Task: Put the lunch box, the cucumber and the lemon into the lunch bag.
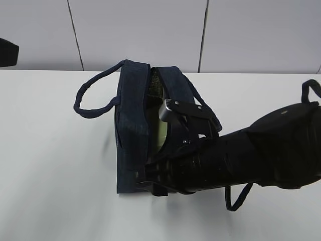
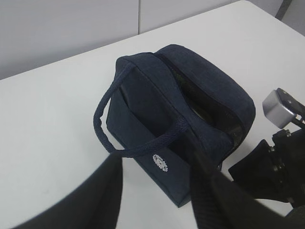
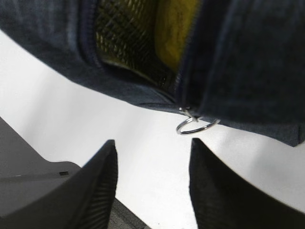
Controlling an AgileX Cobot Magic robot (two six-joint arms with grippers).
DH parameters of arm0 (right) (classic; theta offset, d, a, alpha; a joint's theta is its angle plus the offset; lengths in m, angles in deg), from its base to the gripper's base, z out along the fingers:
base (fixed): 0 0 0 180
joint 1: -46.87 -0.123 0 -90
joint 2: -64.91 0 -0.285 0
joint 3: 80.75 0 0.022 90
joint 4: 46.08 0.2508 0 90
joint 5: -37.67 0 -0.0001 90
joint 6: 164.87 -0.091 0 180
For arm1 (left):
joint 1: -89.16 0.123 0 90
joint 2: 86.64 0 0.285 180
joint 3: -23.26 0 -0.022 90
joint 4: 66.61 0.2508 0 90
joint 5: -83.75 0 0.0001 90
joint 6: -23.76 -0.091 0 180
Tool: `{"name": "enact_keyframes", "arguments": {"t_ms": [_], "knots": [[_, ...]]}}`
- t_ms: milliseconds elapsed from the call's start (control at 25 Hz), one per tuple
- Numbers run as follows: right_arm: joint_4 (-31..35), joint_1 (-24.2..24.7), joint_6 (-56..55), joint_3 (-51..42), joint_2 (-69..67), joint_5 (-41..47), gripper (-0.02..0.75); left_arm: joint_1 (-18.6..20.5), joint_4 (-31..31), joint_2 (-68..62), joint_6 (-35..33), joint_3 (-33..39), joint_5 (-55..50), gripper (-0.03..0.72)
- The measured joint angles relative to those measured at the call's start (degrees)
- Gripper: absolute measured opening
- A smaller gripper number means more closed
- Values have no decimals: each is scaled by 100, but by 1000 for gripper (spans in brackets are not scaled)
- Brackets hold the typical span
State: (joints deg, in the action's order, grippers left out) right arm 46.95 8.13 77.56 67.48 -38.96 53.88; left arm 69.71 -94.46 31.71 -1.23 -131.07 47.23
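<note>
Centrally, the lunch bag [image 1: 131, 130] is seen unzipped on the surface [image 1: 50, 165]. Right gripper [image 3: 152, 186] is held spread and empty below the ring pull [image 3: 196, 126]. Left gripper [image 2: 157, 200] is likewise spread, holding nothing.

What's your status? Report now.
Right gripper open, empty, by the bag's ring pull. Left gripper open, clear of bag. Zipper open; something yellow inside. Nothing blocking.

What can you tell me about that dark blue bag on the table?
The lunch bag is a boxy, dark navy fabric bag standing upright on the white table. It has two loop handles, a small round white logo on one side and a top zipper with a silver ring pull. The top gapes open, showing mesh lining and something yellowish inside. The right gripper hovers open near the pull.
</note>
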Motion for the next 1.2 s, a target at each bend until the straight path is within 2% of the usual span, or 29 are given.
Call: {"name": "enact_keyframes", "arguments": {"t_ms": [480,880,1200], "knots": [[618,-10,0,0,-35,-297,395,0,-61,117,0,0,0,321],[1067,-10,10,33,-551,-142,395,0,-70,240,0,0,0,321],[1129,-10,22,302,-590,-174,395,0,-83,240,0,0,-21,321]]}}
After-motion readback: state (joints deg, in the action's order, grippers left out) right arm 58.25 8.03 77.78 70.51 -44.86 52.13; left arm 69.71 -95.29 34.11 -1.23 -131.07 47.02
